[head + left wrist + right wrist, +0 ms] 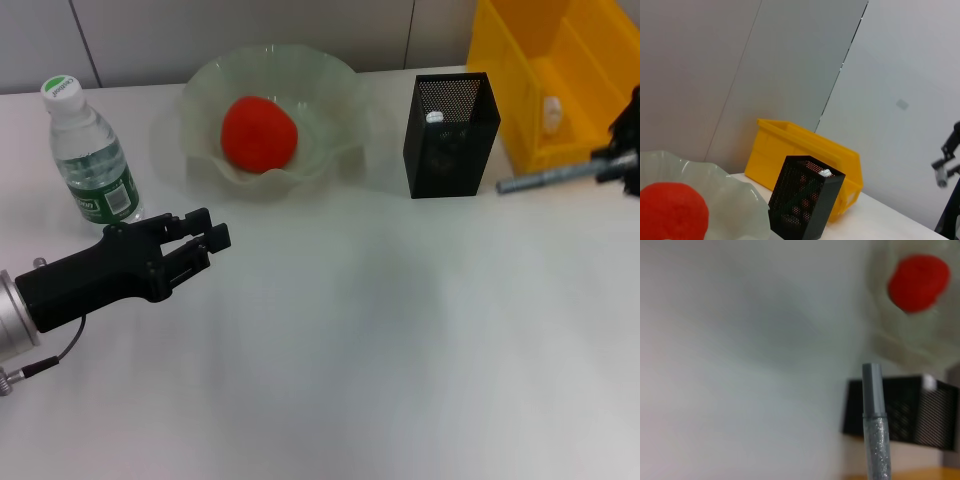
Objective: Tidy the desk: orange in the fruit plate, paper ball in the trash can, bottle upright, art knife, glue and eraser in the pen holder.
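Note:
The orange point(258, 133) lies in the pale-green fruit plate point(330, 95). At the left the bottle point(88, 150) stands upright, and my left gripper point(208, 228) hovers open and empty just in front of it. My right gripper point(618, 163) at the right edge is shut on the grey art knife point(545, 179), held level in front of the yellow trash can point(520, 60), its tip near the black pen holder point(450, 125). The knife point(875, 430) points past the holder point(900, 407). A white-capped item point(434, 117) pokes out of the holder. A small white lump, seemingly the paper ball point(551, 112), lies in the can. The eraser is hidden.
The white desk point(380, 340) spreads wide in front of the plate and holder. A grey wall panel point(250, 30) closes off the back. The trash can stands close to the right of the pen holder.

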{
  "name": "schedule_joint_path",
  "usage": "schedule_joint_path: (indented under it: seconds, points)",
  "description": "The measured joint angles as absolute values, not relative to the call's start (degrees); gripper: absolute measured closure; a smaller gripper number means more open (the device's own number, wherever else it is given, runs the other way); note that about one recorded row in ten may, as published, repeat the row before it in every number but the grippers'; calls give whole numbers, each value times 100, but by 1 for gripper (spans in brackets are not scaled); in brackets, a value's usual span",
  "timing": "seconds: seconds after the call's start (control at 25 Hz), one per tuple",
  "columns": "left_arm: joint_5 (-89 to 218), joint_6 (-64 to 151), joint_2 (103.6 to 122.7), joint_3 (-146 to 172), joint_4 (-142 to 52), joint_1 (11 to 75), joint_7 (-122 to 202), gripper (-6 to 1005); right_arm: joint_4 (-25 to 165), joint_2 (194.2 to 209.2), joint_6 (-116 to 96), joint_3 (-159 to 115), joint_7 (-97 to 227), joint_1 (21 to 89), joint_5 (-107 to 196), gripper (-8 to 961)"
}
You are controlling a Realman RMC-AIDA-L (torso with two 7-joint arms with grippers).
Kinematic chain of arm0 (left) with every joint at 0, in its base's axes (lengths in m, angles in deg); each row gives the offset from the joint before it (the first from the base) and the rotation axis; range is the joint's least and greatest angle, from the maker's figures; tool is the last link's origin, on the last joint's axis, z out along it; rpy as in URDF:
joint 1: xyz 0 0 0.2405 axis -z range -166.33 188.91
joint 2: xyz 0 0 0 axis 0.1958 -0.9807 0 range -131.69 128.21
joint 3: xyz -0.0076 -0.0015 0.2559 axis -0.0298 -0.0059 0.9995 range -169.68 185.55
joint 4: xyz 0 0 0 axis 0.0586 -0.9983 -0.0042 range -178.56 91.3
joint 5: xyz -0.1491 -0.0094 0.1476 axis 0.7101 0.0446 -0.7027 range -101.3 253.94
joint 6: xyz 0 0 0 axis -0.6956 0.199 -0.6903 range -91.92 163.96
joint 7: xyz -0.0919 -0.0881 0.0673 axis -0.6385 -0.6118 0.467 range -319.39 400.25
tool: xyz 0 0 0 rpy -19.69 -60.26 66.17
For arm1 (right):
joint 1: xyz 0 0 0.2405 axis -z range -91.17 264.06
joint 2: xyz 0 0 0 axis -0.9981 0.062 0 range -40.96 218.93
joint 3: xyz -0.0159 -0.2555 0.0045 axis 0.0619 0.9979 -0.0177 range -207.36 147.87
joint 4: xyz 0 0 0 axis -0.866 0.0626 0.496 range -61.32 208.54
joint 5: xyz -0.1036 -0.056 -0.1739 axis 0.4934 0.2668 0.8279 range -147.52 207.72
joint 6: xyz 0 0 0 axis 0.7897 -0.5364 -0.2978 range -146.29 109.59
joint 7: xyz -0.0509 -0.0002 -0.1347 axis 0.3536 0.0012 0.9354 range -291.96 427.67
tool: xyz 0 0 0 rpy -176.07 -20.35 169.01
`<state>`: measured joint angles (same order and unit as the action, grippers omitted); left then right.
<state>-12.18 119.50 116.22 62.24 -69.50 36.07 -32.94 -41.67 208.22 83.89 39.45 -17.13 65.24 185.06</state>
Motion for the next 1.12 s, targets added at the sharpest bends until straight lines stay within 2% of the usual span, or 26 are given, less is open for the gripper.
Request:
schedule_joint_path:
  seconds: [0.32,1.12]
  points:
    - [-1219,11944,11643,6225,-6947,3607,-3243,631,-4307,20830,7436,4314,-1090,6523,19465,812]
    - [-1174,11946,11660,6181,-6905,3544,-3046,632,-2851,20857,4504,4772,1479,6420,19726,813]
